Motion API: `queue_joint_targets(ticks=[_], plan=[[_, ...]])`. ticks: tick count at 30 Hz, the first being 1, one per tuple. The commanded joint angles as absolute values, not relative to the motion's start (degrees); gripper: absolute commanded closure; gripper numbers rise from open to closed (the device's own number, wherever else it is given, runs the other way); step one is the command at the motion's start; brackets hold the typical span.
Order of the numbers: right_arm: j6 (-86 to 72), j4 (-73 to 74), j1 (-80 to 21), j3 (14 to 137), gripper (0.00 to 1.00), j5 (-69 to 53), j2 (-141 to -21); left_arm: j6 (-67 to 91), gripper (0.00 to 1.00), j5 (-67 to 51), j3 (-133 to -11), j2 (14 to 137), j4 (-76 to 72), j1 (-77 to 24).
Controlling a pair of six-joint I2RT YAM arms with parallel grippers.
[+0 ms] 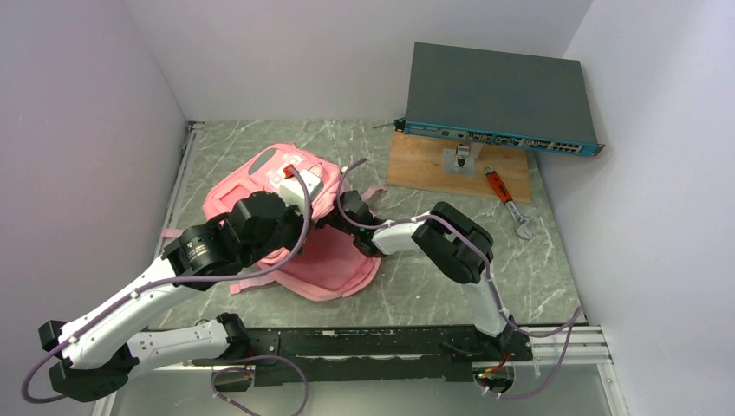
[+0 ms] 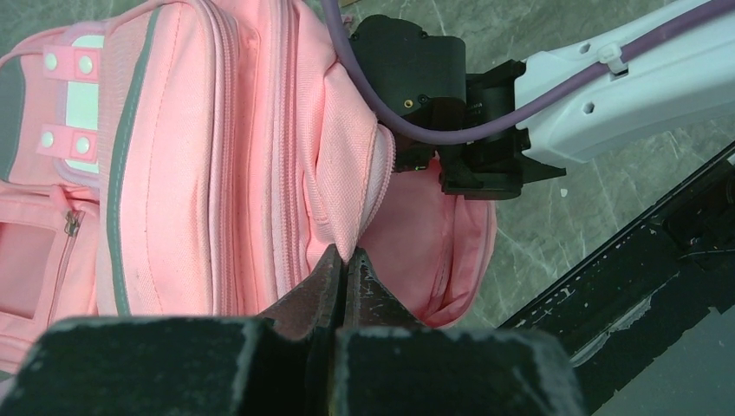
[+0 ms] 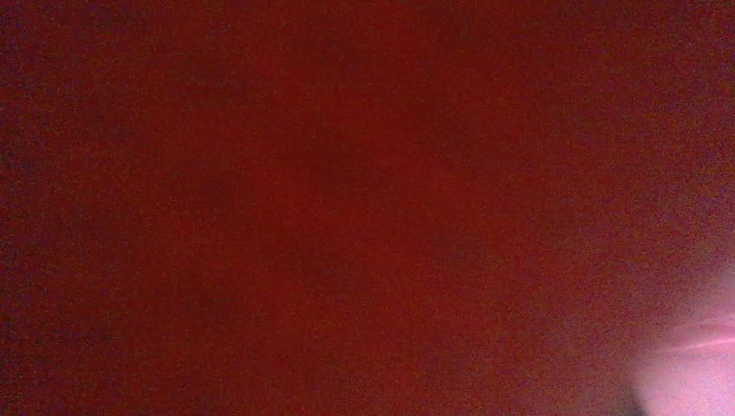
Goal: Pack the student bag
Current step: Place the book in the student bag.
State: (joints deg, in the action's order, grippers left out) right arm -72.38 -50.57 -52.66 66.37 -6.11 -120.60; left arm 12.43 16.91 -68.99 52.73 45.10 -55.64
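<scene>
student bag (image 2: 191,156): matt pink cloth | table (image 1: 555,260): smooth grey marbled | board (image 1: 425,160): wood

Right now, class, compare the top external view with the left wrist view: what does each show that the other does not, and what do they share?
Only the top view: the network switch on its wooden board, with the red-handled wrench beside it. Only the left wrist view: the left gripper pinched shut on an edge of the student bag, plus its zips and grey trim. Both: the pink bag with the right arm at its opening.
</scene>
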Motion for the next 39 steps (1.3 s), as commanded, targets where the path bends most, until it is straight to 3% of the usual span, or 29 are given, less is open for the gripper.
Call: queue_joint_targets(ticks=[1,6,17,25,31,34,37,39], plan=[[-69.50,-52.55,-53.90,64.14,0.80,-7.06,-117.88,12.15,1.00,14.36,-71.12,52.00,38.91,-56.30],[-66.99,-53.20,-52.29,54.06,0.65,-6.09,-111.58,11.97,1.00,14.07,-70.38,51.76,38.10,-56.31],[-63.97,-53.36,-49.84,47.72,0.59,-7.82,-108.53,12.71,1.00,14.59,-64.89,52.51,36.65,-56.27],[-47.79,-35.54,-47.27,34.84,0.48,-6.81,-87.38,20.92,1.00,16.13,-54.98,51.40,36.31,-56.30],[-36.08,-20.28,-40.76,29.96,0.48,-10.25,-73.65,27.76,1.00,24.15,-52.15,44.96,38.87,-56.30],[-31.55,-21.45,-34.75,28.47,0.47,-17.35,-72.05,30.17,1.00,29.50,-51.77,40.79,41.14,-56.23],[-24.15,-21.09,-32.34,31.77,0.35,-20.18,-74.47,32.11,1.00,33.46,-50.79,37.06,42.60,-56.24],[-18.42,-19.11,-32.21,36.37,0.33,-21.27,-78.27,33.41,1.00,34.97,-50.55,35.26,43.99,-56.26]])
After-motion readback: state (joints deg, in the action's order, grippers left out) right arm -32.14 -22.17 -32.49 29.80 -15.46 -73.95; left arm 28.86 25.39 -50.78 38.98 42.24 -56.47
